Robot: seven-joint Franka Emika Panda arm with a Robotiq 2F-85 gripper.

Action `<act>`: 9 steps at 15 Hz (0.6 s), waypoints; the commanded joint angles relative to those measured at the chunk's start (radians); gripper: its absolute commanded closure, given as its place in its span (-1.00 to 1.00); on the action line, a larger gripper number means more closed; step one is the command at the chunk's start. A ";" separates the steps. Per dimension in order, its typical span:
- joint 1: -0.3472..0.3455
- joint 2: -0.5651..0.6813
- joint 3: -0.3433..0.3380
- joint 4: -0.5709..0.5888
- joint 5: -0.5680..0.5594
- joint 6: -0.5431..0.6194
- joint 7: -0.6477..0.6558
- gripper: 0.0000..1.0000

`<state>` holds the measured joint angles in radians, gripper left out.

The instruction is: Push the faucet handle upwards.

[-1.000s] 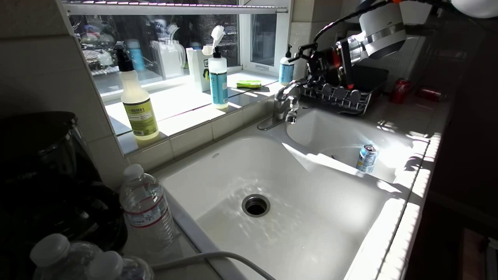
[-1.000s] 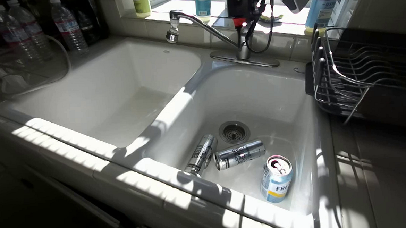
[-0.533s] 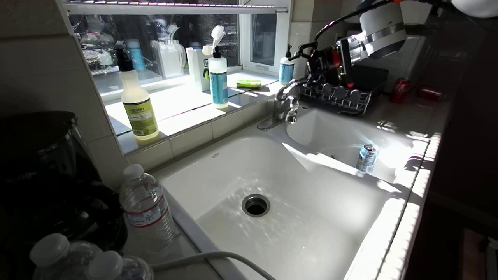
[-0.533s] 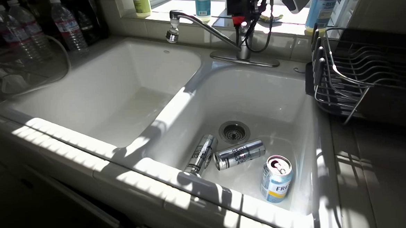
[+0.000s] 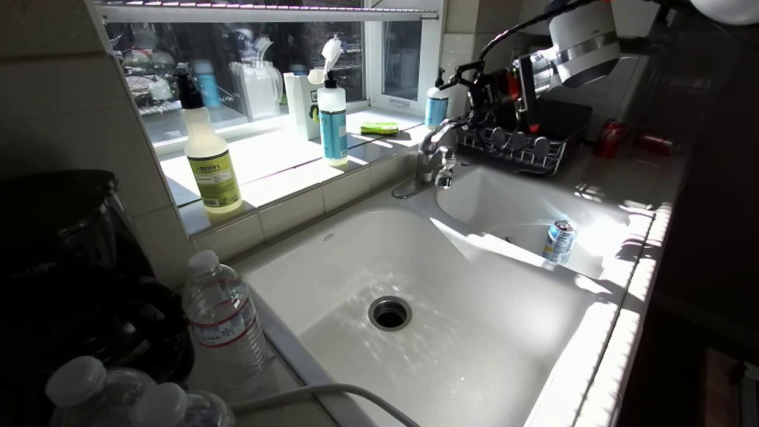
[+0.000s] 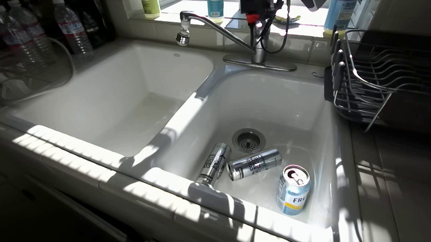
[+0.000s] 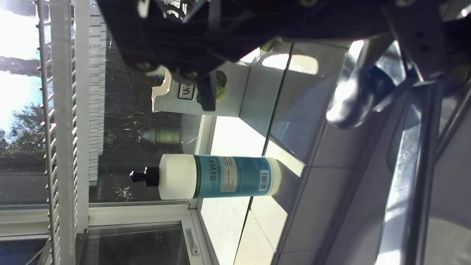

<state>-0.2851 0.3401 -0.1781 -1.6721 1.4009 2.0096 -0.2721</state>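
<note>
Faucet handle (image 5: 440,132): atop the chrome faucet (image 6: 259,55) at the far edge of the white double sink (image 5: 379,243); the lever slants upward, its outer end right by the gripper's lower finger. Whether they touch cannot be told.
Gripper (image 5: 458,107): released, its two fingers spread well apart; in the wrist view the chrome lever shows beside one of them.
Robot arm (image 5: 584,53): comes in from the right, above the wire dish rack (image 6: 369,82).
Spout (image 6: 225,32): rises to the left from the faucet, with a small chrome nozzle (image 6: 183,38) hanging at its end.
Left basin (image 5: 474,356): a round drain (image 5: 389,313) in its floor.
Right basin (image 6: 265,92): a light blue can (image 6: 293,190) upright near the near right corner; two silver cans (image 6: 255,164) on their sides to its left.
Windowsill (image 5: 270,188): a green-labelled Meyer's bottle (image 5: 214,178) at left, a turquoise-labelled Meyer's bottle (image 5: 334,127) mid-sill beside a white carton (image 5: 301,110), a blue-labelled pump bottle (image 5: 436,108) at right.
Right counter (image 6: 410,184): a red can (image 5: 611,137) upright, another lying next to it.
Left counter (image 5: 290,415): clear water bottles (image 5: 225,323) near a black coffee maker (image 5: 59,261).
</note>
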 commanded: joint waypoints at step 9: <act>0.023 -0.014 -0.005 0.065 -0.070 0.018 0.071 -1.00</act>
<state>-0.2806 0.3387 -0.1783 -1.6530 1.3666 2.0096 -0.2614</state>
